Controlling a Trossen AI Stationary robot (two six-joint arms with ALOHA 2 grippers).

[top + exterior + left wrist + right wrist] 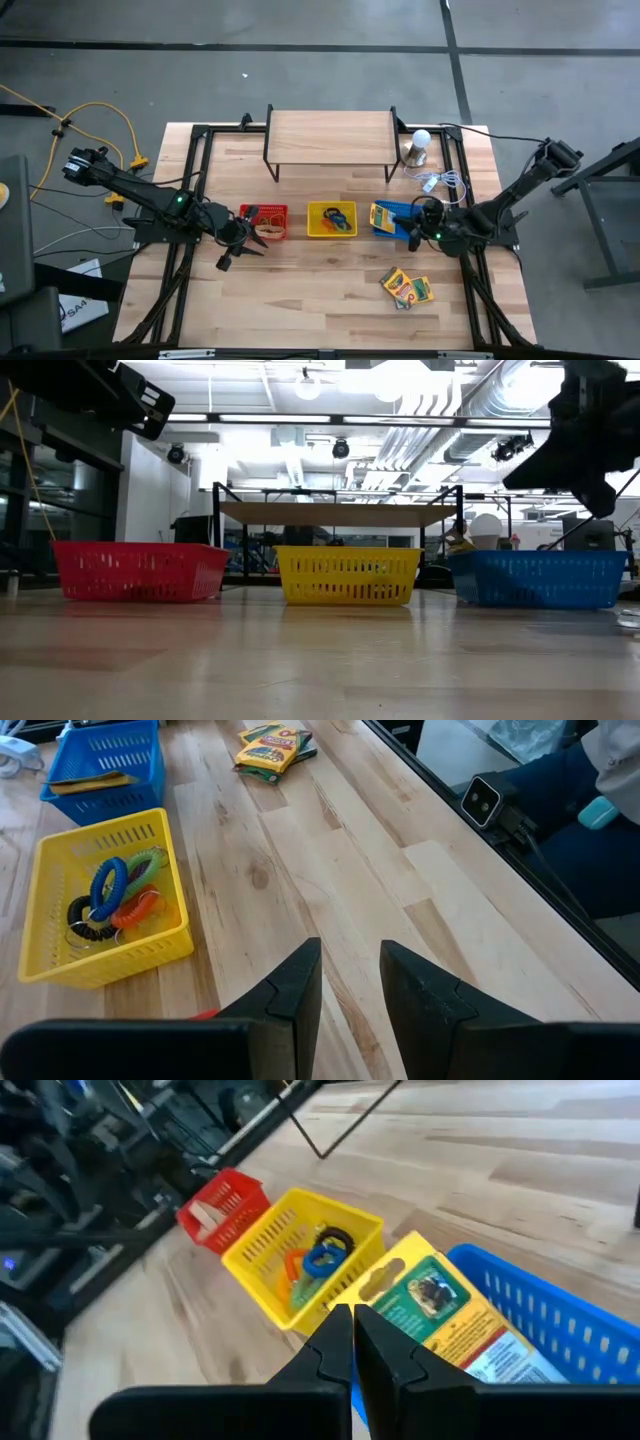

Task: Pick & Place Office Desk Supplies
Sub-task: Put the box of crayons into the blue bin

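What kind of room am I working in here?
Probably a robotics lab or industrial workspace: a bare concrete floor surrounds the wooden table, exposed ceiling ducts and strip lights hang overhead, and loose cables run across the floor.

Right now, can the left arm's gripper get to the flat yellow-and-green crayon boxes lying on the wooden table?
Probably yes: the left gripper is open, and only bare wooden table shows between it and the crayon boxes, though they lie far across.

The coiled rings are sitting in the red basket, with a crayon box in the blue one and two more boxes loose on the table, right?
Not quite: the coiled rings lie in the yellow basket, as the left wrist view shows. The crayon box in the blue basket and the loose boxes are as you say.
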